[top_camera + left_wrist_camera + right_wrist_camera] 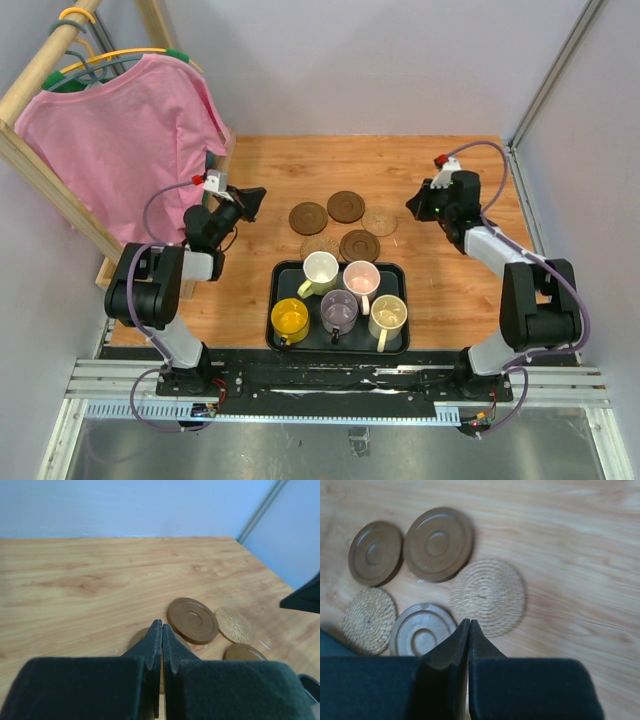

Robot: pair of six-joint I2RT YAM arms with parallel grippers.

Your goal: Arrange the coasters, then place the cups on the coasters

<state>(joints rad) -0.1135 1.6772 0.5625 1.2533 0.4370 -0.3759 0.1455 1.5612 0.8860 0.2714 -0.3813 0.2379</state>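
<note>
Nearest us, a black tray [274, 300] on the table [455, 290] holds all five mugs, handled and empty.
- Front row, left to right: yellow mug [290, 320], purple mug [339, 311], cream mug [388, 315].
- Back row: white mug [321, 269], pink mug [361, 277].

Just past the tray we count five round coasters, flat on the table in a loose cluster, none bearing a mug.
- Near pair: cork coaster [320, 247], brown coaster [359, 245].
- Far three: left brown coaster [308, 217], middle brown coaster [346, 206], right cork coaster [380, 220].
- Brown ones: dark wood with turned rings. Cork ones: tan, coiled texture.

Left end effector [252, 203]: jaws pressed together, holding nothing, left of the cluster. Right end effector [415, 206]: likewise closed and empty, to the cluster's right.

Far left: pink shirt [130, 140] on a wooden rack [40, 170].
</note>
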